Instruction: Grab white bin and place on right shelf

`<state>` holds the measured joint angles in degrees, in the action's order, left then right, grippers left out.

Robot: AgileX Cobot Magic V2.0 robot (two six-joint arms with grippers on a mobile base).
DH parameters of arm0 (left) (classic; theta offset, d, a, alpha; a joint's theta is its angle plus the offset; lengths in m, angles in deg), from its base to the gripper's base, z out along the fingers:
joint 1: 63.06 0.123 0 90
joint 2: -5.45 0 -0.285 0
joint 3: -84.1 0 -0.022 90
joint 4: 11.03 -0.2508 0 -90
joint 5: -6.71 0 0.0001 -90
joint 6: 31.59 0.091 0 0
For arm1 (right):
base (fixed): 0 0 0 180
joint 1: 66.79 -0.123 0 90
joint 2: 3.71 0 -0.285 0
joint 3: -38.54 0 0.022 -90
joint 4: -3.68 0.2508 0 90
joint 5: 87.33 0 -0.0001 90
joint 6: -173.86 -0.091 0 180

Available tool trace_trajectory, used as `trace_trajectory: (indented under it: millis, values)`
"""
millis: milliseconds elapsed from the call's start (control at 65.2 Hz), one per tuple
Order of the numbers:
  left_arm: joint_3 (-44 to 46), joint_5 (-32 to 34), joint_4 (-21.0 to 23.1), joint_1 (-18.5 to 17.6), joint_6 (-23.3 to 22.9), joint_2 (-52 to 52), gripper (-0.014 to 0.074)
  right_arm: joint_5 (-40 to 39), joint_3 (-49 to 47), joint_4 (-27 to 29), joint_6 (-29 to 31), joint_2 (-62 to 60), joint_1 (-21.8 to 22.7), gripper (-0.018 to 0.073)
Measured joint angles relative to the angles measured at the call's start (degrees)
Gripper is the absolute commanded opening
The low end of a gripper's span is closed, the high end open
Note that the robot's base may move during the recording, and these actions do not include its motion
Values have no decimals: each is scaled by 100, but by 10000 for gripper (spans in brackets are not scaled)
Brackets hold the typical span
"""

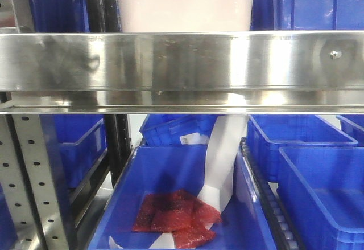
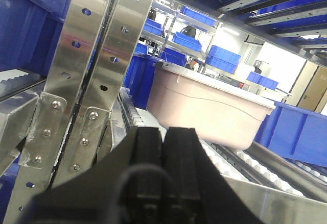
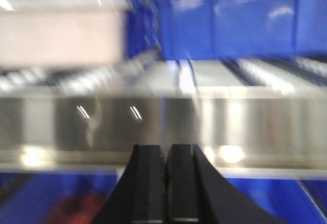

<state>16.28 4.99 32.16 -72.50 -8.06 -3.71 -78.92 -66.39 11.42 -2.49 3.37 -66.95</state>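
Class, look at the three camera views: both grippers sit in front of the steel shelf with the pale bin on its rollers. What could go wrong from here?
1. The white bin rests on rollers, so a push may slide it away.
2. Both the left gripper and the right gripper are shut; unopened, they cannot grasp.
3. The right shelf front rail and the perforated upright stand close; an arm might strike them.

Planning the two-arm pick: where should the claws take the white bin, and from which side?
Likely the white bin by its overhanging top rim, one claw at each end, approaching from the front over the shelf rail. Its walls look smooth and tapered, offering little else.
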Motion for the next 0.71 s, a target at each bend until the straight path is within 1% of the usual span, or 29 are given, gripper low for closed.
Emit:
trace_trajectory:
  millis: [61,200,261,706]
  values:
    - [0,0,0,0,0,0,-118,-157,166,-462,-365,0,0,56]
    - [0,0,0,0,0,0,-118,-841,369,-774,-563,0,0,56]
    - [0,0,0,0,0,0,-118,-940,369,-774,-584,0,0,56]
    - [0,0,0,0,0,0,-118,-942,369,-774,-610,0,0,56]
